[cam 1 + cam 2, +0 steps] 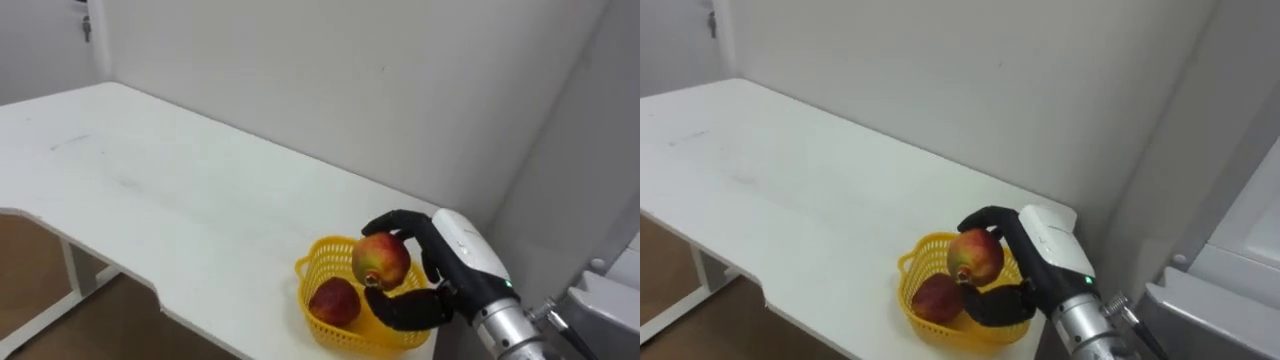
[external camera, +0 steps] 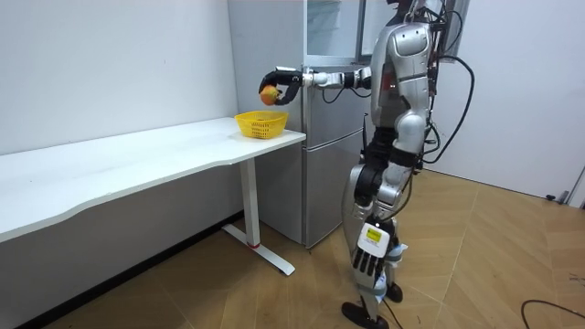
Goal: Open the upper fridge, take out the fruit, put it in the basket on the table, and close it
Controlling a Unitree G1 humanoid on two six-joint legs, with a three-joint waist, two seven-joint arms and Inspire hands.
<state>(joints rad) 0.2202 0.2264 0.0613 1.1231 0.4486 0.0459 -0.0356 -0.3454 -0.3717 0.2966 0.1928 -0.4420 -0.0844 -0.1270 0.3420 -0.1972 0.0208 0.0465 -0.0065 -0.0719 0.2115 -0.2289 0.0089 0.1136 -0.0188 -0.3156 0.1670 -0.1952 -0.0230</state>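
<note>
My right hand [image 1: 452, 252] is shut on a red and yellow round fruit [image 1: 381, 260], its thumb under it and its fingers over the top. It holds the fruit just above a yellow plastic basket [image 1: 314, 258] at the right end of the white table [image 1: 150, 180]. A darker red fruit [image 1: 335, 300] lies inside the basket. In the room view I stand beside the grey fridge [image 2: 320, 137], right arm stretched over the basket [image 2: 260, 125]. My left hand [image 2: 367, 260] hangs at my side with relaxed fingers.
The table runs along a white wall, and its long left part is bare. The fridge's side [image 1: 1240, 250] stands close to the right of the basket. The table's front edge passes just below the basket. Wooden floor lies beneath.
</note>
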